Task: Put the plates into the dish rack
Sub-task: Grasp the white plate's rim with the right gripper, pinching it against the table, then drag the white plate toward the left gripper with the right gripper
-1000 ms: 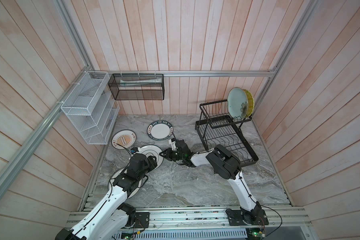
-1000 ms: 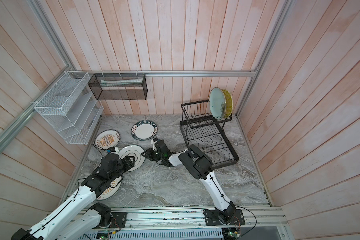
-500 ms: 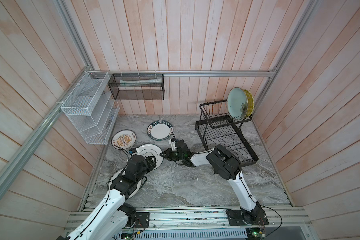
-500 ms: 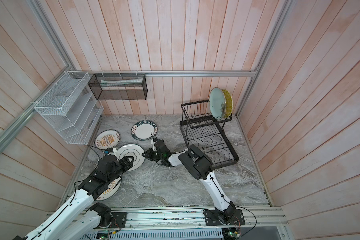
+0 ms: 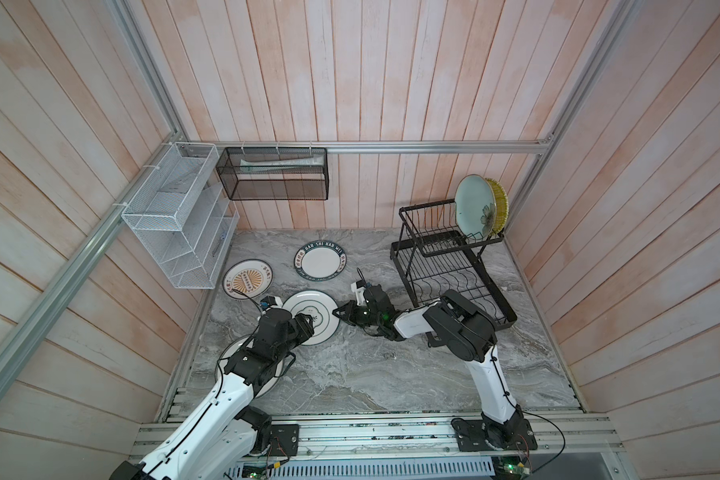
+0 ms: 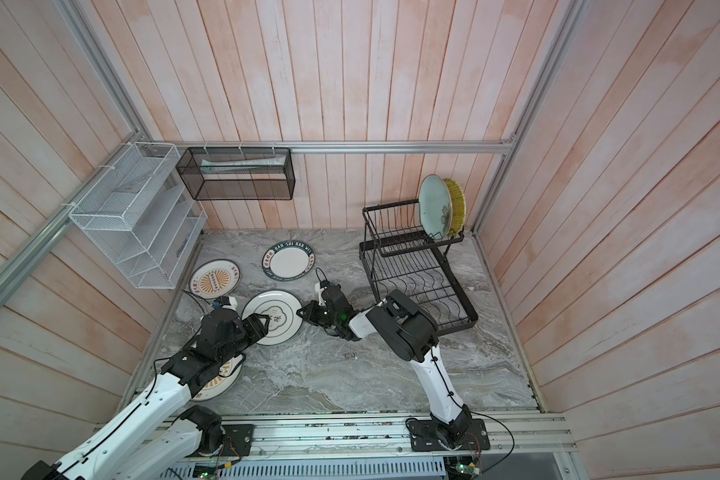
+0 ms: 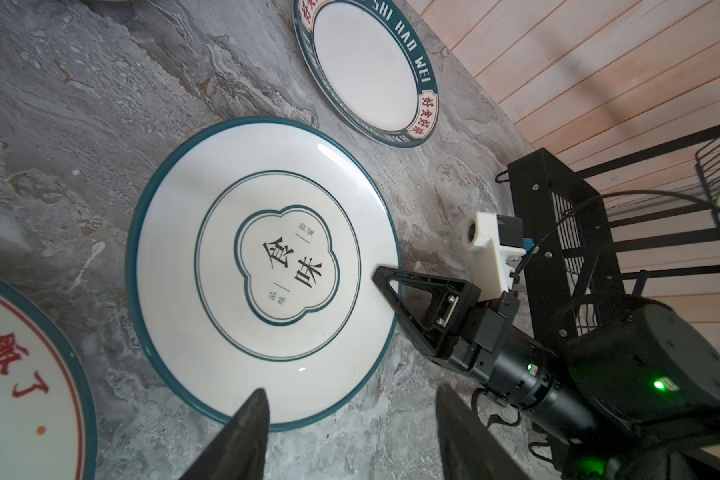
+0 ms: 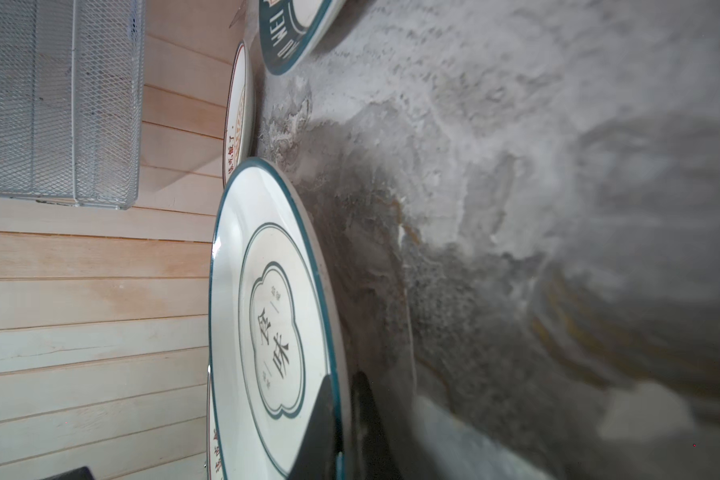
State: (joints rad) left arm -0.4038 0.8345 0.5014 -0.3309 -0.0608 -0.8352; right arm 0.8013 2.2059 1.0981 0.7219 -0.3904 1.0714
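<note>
Right end effector (image 5: 337,312) pinches the right-hand rim of the white plate with dark ring (image 5: 317,306), which lies on the surface (image 5: 350,374). Just rightward, beside this arm, stands the dish rack (image 5: 454,266). Left end effector (image 7: 352,395), spread, hovers at the plate's near edge.

A white mesh shelf (image 5: 171,232) and black mesh basket (image 5: 275,189) hang above marble tabletop (image 5: 371,374)
</note>
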